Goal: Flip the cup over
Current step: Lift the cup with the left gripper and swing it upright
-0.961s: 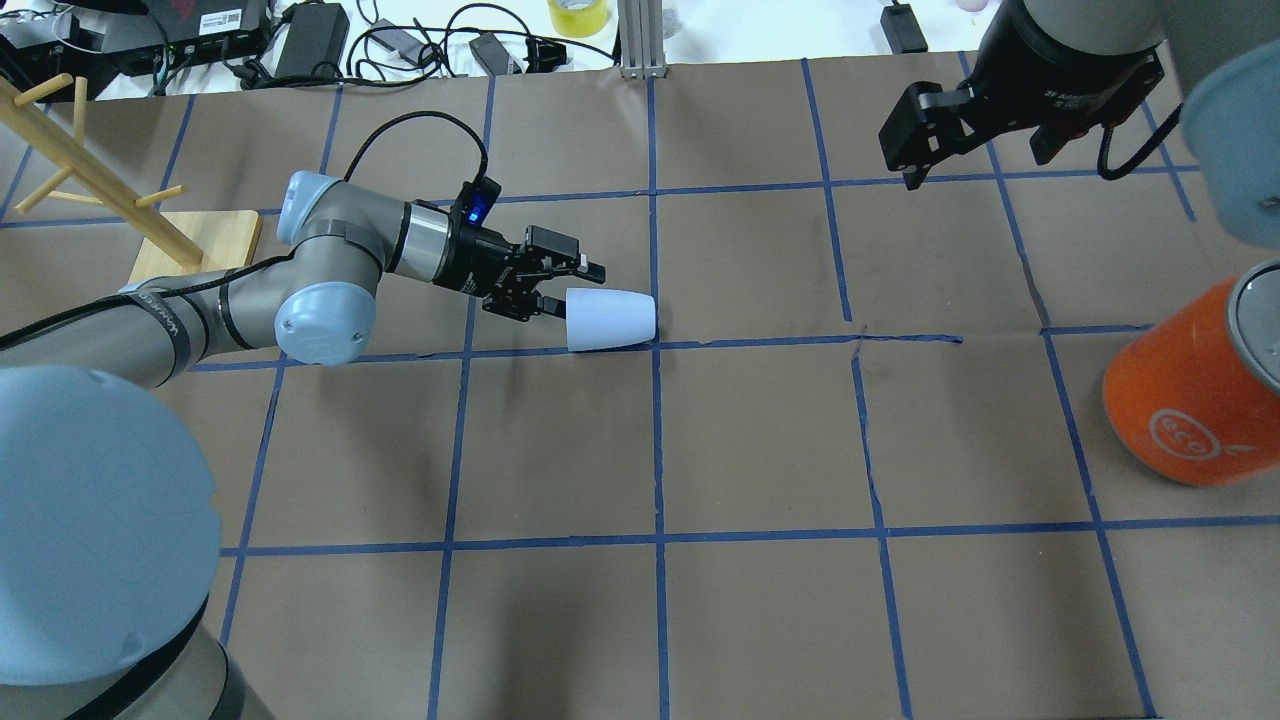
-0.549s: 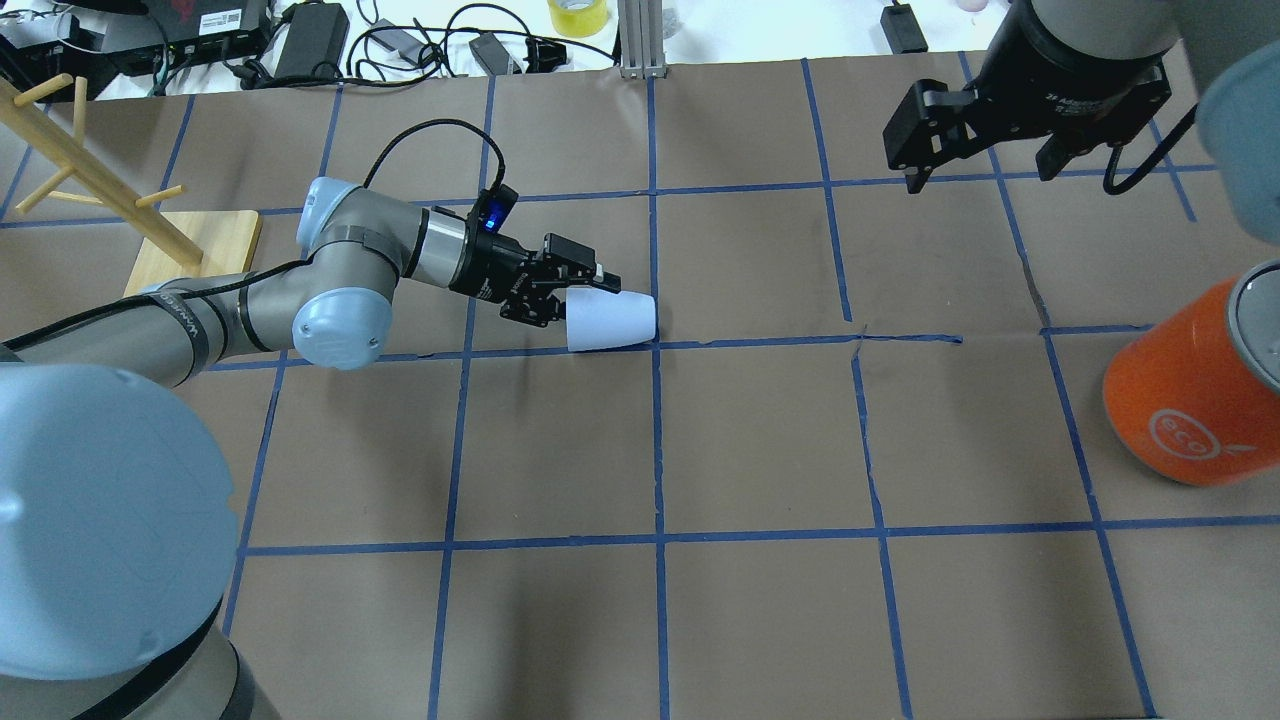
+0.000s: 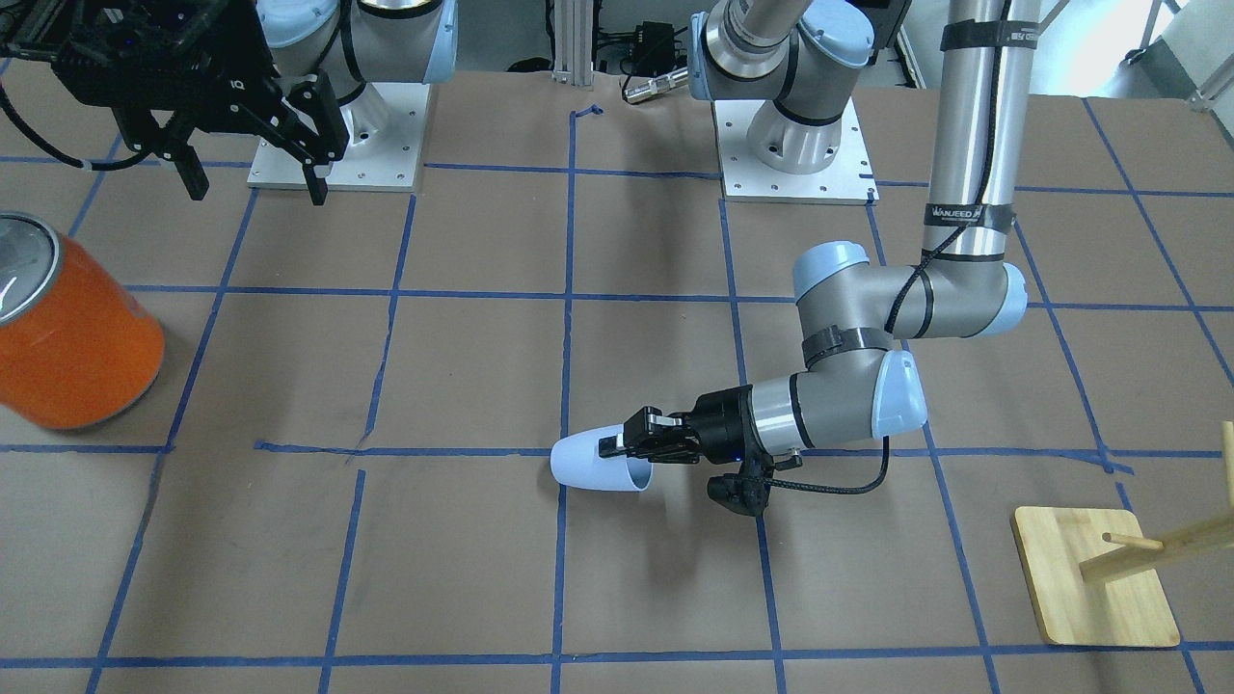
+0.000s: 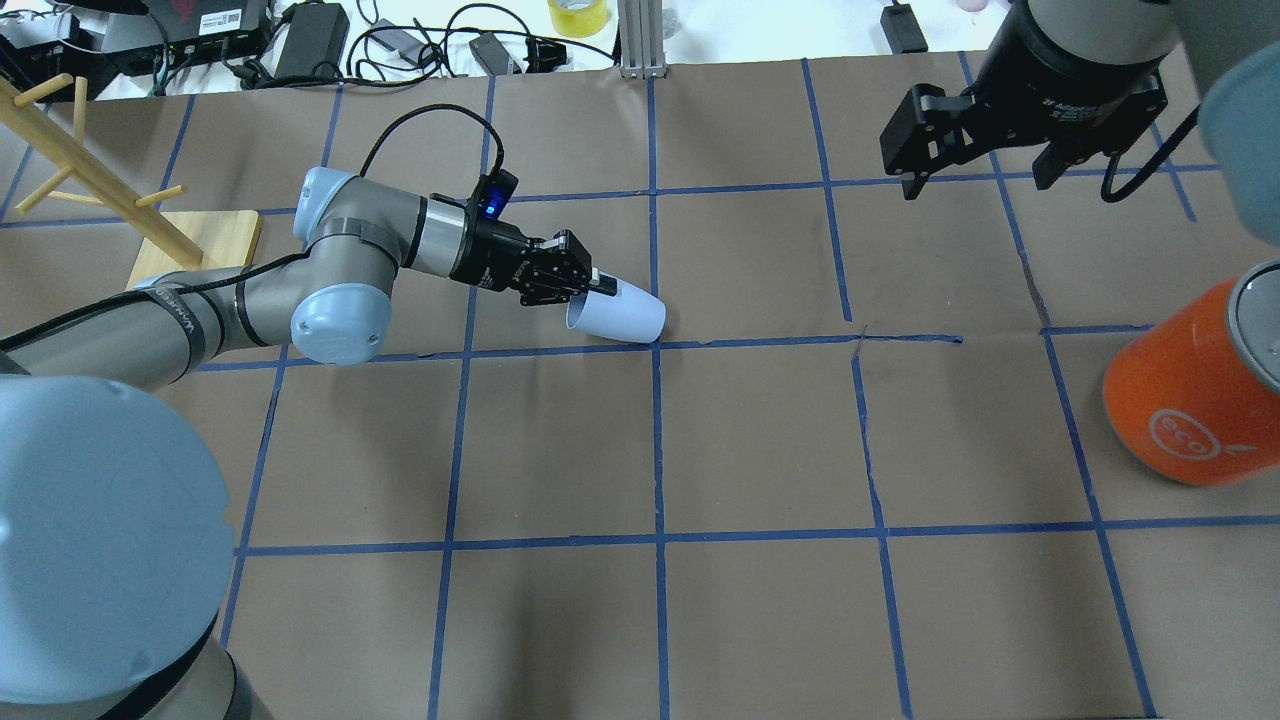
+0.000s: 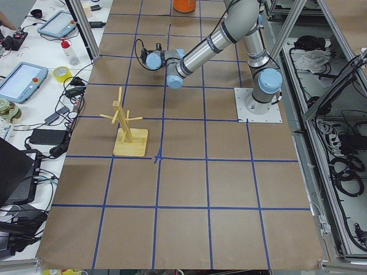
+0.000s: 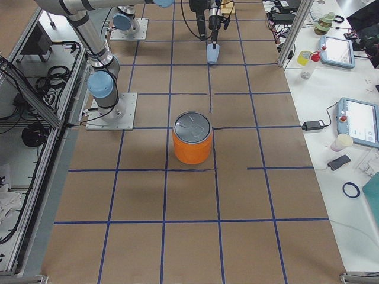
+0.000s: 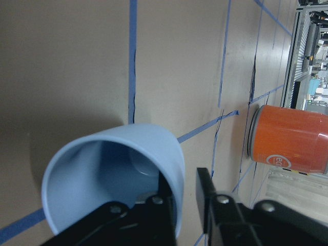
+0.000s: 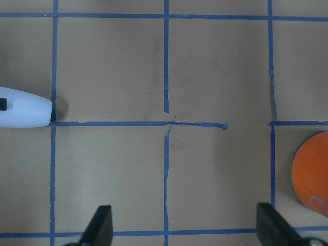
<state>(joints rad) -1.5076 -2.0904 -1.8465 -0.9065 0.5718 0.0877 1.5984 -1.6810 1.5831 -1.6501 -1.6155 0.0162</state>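
Note:
The pale blue-white cup (image 4: pixel 628 316) lies tilted on the brown paper near the table's middle, its rim towards my left arm and its base on the paper. It also shows in the front view (image 3: pixel 586 464) and the right wrist view (image 8: pixel 23 106). My left gripper (image 4: pixel 598 288) is shut on the cup's rim, one finger inside and one outside. The left wrist view shows the cup's wall (image 7: pixel 118 169) pinched between the fingers (image 7: pixel 206 190). My right gripper (image 4: pixel 975 150) hangs open and empty above the far right of the table.
A large orange can (image 4: pixel 1190 400) with a silver top stands at the right edge. A wooden peg rack (image 4: pixel 190 245) on a square base stands at the far left. Cables and power bricks lie beyond the table's far edge.
My left gripper moved forward onto the cup's rim and shut on it. The cup's rim end has risen and the cup has turned slightly. The right arm shifted a little.

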